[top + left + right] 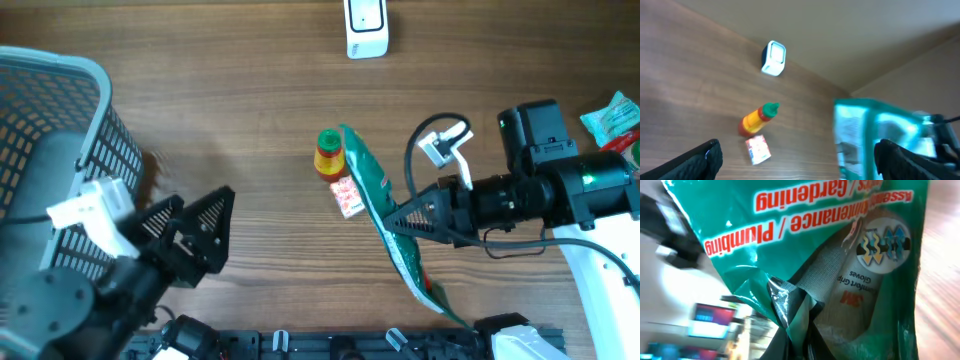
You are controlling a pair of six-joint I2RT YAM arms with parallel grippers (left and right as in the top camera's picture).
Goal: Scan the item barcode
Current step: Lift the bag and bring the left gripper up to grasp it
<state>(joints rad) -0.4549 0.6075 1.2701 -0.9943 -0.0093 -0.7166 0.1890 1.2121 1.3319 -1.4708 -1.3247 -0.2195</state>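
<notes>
Glove pack [385, 225], one green retail bag printed for gardening and plumbing gloves, sits in the right end effector [400, 222]. The jaws are closed on a crumpled fold near the bag's middle, and the bag hangs edge-on over the centre-right of the bench [230, 100], apparently off its surface. Progress: the pick-up is done and the scan itself is left. The single white scanner [366, 28] stands at the far edge of the bench, well apart from the bag, and the bag is not yet turned toward it. The right wrist view shows lettering and a glove picture but no barcode, so the code probably lies on the hidden face or on a part out of frame. That face would have to be found and presented to the scanner window. Near the bag's upper end stands one sauce bottle [329, 154] with a green cap, and one small red-and-white packet [347, 198] lies just beside the bag. At the right margin lies one green pouch [608, 116], with a red item next to it too cropped to identify. One grey mesh basket [100, 100] occupies the left side. The left end effector [200, 235] hangs in front of the basket with its jaws wide apart and empty. Arms: two.
</notes>
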